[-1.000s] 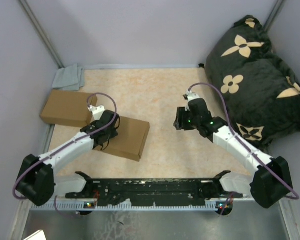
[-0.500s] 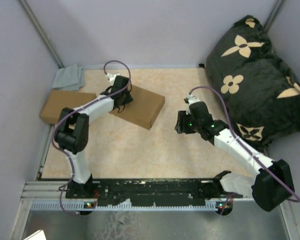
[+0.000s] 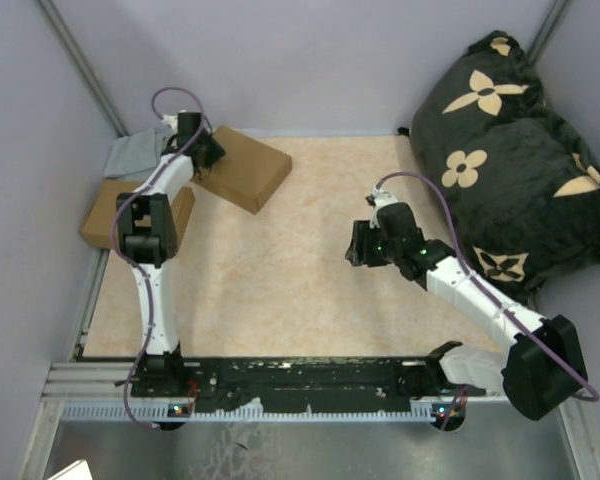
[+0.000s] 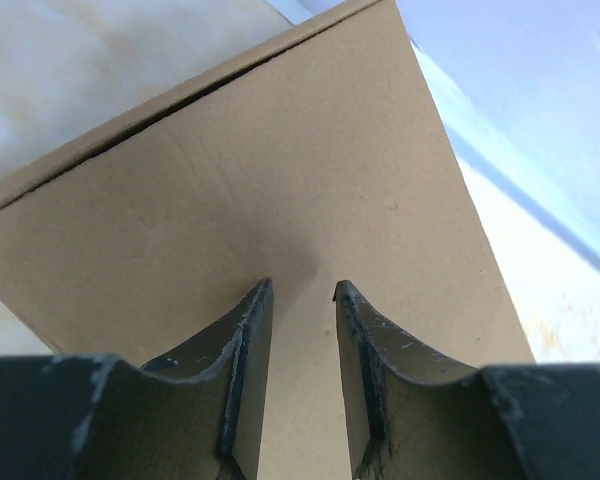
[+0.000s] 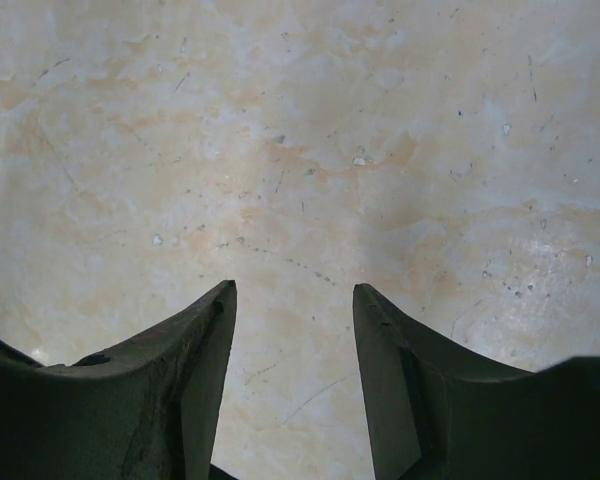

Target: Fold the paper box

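The paper box [image 3: 242, 168] is smooth matt brown cardboard, the table [image 3: 310, 260] mottled beige, faintly scratched

The table [image 3: 280, 270] has a pale beige top with a marbled, cloudy pattern. In the right wrist view its surface [image 5: 300, 150] shows fine scratches and small dark specks. Plain walls [image 3: 310, 60] of a pale grey-lilac close it in at the back and on both sides. A slanted metal post [image 3: 80, 65] runs down the left corner and another [image 3: 550, 25] stands at the far right. A large black cushion [image 3: 510, 150] printed with beige flowers leans in the right corner, overhanging the table's edge. A crumpled grey-blue cloth [image 3: 138, 155] lies in the far left corner. A pale toothed rail [image 3: 310, 410] runs along the near edge, with brushed metal sheet [image 3: 310, 450] in front of it. The light is soft and even.
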